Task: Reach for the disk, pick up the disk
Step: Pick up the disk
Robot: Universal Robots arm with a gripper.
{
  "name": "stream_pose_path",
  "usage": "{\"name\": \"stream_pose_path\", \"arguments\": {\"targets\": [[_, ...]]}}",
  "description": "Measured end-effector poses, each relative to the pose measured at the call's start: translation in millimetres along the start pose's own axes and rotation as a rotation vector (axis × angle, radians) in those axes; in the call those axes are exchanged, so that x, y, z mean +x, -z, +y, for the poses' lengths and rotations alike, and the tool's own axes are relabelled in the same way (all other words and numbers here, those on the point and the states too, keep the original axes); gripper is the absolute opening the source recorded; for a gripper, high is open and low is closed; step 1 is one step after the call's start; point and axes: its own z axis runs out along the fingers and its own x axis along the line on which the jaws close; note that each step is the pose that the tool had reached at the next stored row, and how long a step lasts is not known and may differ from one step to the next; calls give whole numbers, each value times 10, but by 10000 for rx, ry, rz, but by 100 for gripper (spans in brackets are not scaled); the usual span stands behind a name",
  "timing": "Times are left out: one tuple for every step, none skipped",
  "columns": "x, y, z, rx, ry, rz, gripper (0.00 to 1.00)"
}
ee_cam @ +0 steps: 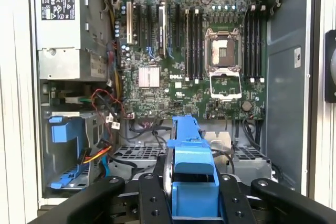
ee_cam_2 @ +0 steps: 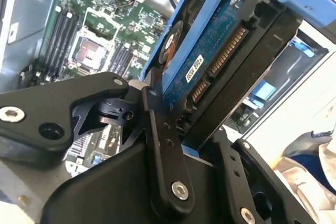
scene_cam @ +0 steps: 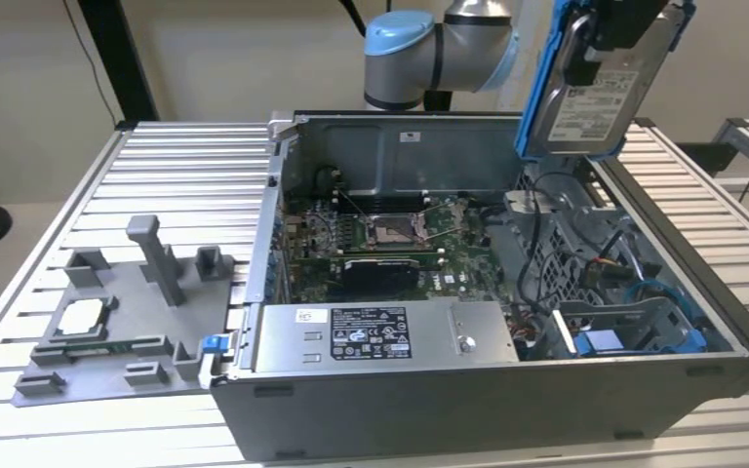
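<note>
- while the open computer case (scene_cam: 479,390) sits on the slatted table (scene_cam: 179,156), the disk (scene_cam: 599,93) hangs high above its far corner, lifted clear of it.
- gripper (ee_cam_2: 202,124) pinches the one disk between its fingers (ee_cam_2: 163,150), seen in both wrist views.
- disk's long axis runs nearly upright, straight out from the gripper.
- one arm, one disk, one case, one grey tray (scene_cam: 101,331) beside it.

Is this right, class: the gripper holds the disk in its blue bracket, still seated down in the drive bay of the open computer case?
Not quite. The gripper does hold the disk in its blue bracket, but the disk is lifted clear, above the open computer case, not seated in the bay. The exterior view shows it.
</note>
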Motion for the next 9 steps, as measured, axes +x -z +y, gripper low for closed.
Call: {"name": "stream_pose_path", "arguments": {"targets": [[16, 0, -1, 0, -4, 1, 0], [32, 0, -2, -1, -8, 1, 0], [49, -1, -3, -1, -10, 1, 0], [65, -1, -5, -1, -13, 0, 0], [81, -2, -6, -2, -17, 1, 0], [97, -2, -7, -2, -20, -1, 0], [114, -3, -8, -3, -24, 0, 0], [129, -3, -10, -4, -27, 0, 0], [145, -3, -11, -4, -30, 0, 0]]}}
